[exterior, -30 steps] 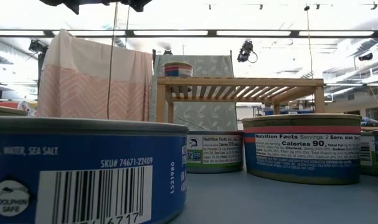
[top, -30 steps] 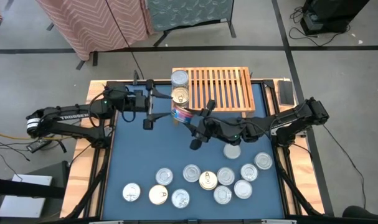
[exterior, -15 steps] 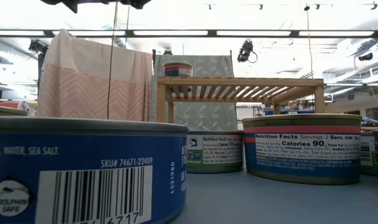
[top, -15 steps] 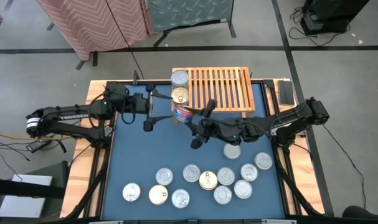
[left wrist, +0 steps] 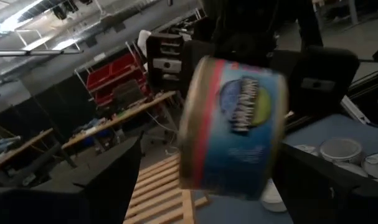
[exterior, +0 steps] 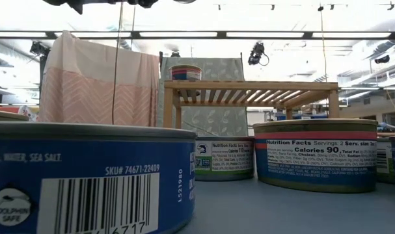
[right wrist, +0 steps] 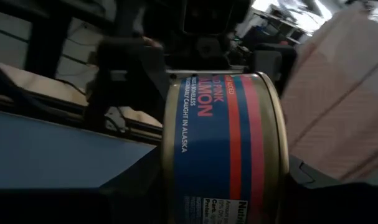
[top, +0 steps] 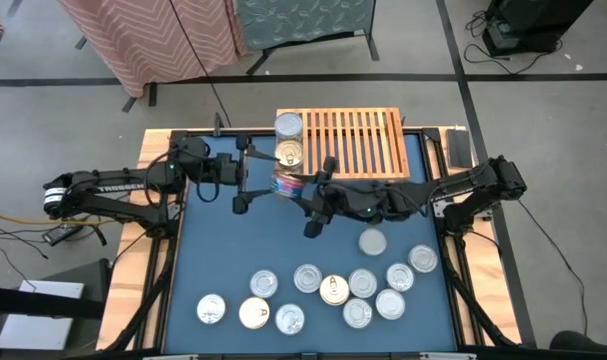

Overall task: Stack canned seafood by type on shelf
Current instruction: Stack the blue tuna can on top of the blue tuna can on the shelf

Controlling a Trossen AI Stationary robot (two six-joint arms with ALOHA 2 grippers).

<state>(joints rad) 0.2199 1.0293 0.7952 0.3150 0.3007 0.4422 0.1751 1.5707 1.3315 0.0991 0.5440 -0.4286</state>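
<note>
A handover plays out just left of centre in the high view, in front of the shelf (top: 354, 143), the slatted light-wood rack at the top middle of the table (top: 208, 255). The right gripper (top: 301, 190) is clamped on a blue-and-red salmon tin (top: 287, 184), held on edge; its wrist view is filled by the same tin (right wrist: 226, 149), with the label's stripes running across it. The left gripper (top: 245, 176), reaching in from the picture's left, has spread its fingers over the past second and moved slightly forward, so they now stand apart on either side of the tin without gripping it; its wrist view shows the tin (left wrist: 235, 130) hanging between and beyond its own dark fingers (left wrist: 108, 186). The tin's weight therefore appears to be still on the right arm, about to pass to the left one, which is probably the one to set it on the rack. Two tins (top: 289, 139) already sit at the rack's left end, one behind the other, and the low view shows one of them (exterior: 185, 72) on top of the rack. About a dozen loose tins (top: 333, 290), silver-topped apart from a gold one and a cream one, wait in the lower half of the table, so the sorting looks barely begun.
</note>
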